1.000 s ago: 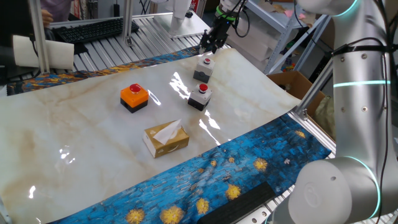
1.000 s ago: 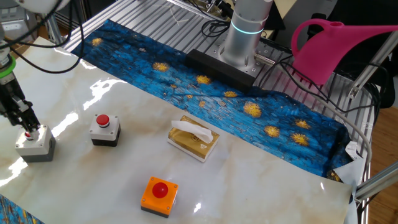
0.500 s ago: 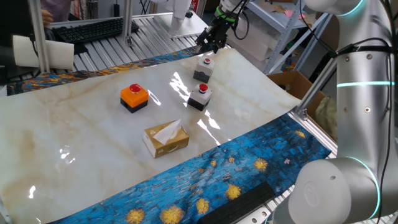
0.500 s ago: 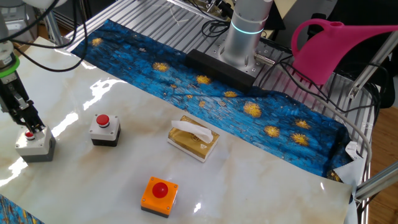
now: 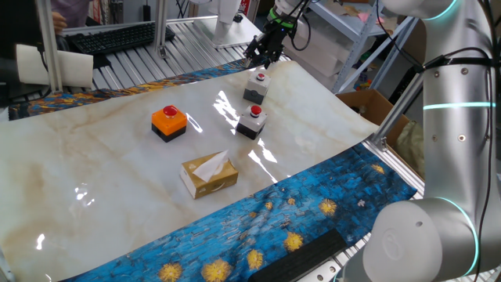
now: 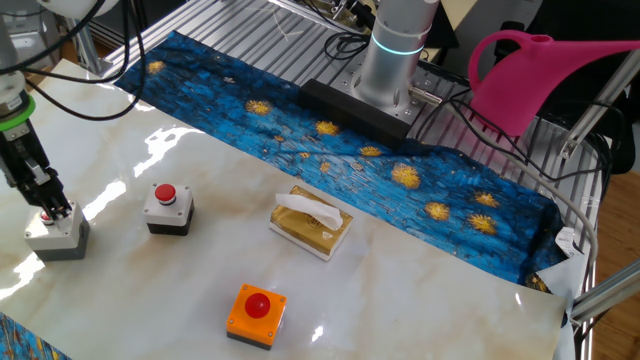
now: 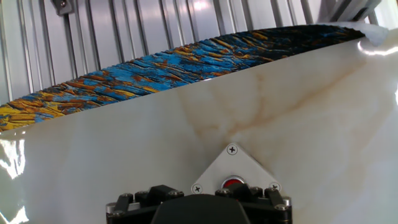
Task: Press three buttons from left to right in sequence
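You see three buttons on the surface (image 5: 117,168): one orange (image 5: 168,122), two grey-white (image 5: 252,120) (image 5: 257,84). One tissue box (image 5: 209,174). The gripper (image 5: 262,56) is open.

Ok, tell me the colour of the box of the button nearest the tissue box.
The button has an orange top, dark base and red cap, clearest in the other fixed view.

Push-buttons: three are counted, each with a red round cap.
Orange-topped button (image 5: 168,122): one.
Grey-white buttons: two, the far one (image 5: 256,86) and the near one (image 5: 251,121).
Tissue box (image 5: 209,174): one.
Pink watering can (image 6: 527,78): one.
Keyboard (image 5: 109,37): one.
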### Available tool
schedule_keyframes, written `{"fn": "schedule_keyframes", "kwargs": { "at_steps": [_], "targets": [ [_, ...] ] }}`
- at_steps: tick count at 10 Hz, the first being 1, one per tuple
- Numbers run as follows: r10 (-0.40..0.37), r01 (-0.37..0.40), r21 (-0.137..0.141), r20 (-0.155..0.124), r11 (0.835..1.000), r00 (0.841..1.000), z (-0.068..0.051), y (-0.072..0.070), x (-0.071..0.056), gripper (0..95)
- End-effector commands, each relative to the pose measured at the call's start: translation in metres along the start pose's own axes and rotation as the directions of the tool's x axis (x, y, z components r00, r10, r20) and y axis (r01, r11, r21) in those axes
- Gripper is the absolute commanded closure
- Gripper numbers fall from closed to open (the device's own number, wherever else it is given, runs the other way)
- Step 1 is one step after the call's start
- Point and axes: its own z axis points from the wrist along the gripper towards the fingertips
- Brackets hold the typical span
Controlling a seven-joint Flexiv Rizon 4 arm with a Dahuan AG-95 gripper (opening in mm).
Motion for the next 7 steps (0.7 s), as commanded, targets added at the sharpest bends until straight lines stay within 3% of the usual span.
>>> {"fn": "schedule_keyframes", "kwargs": {
  "at_steps": [1,7],
  "targets": [
    [0.013,-0.013,0.001,-0.001,1.000,1.000,0.0010,0.0036,0.0014,19.0],
    [0.017,-0.017,0.002,0.000,1.000,1.000,0.0063,0.0086,0.0016,19.0]
  ]
}}
